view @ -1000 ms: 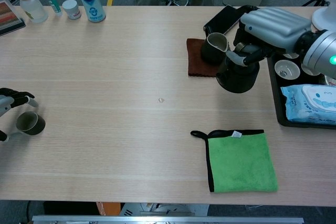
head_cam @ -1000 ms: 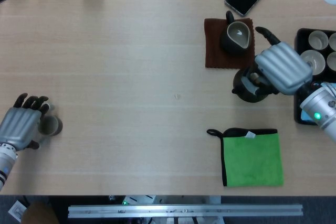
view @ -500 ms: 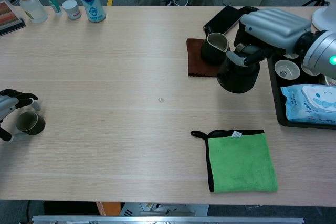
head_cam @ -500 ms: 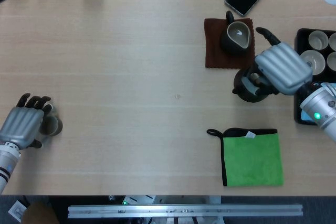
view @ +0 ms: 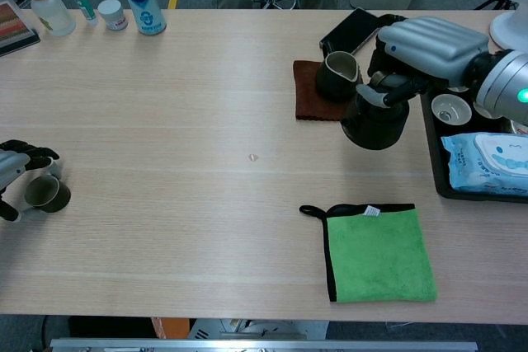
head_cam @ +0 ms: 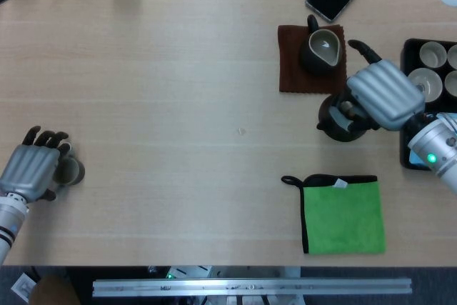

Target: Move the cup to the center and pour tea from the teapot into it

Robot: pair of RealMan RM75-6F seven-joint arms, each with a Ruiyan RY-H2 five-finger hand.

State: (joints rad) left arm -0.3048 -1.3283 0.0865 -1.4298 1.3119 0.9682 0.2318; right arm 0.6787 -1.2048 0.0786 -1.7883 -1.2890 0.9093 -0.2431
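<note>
The small dark ceramic cup [view: 46, 194] stands at the counter's [view: 206, 121] far left edge, well apart from the centre. The left robot hand [head_cam: 32, 171] wraps it, fingers curled against its side; over the last second it barely shifted, so the carry has not begun. The right robot hand [view: 425, 47] holds the dark round teapot [view: 373, 119] by its handle, beside the brown cloth mat [head_cam: 291, 69], position unchanged.

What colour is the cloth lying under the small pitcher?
Dark brown cloth, clearest in the head view.
</note>
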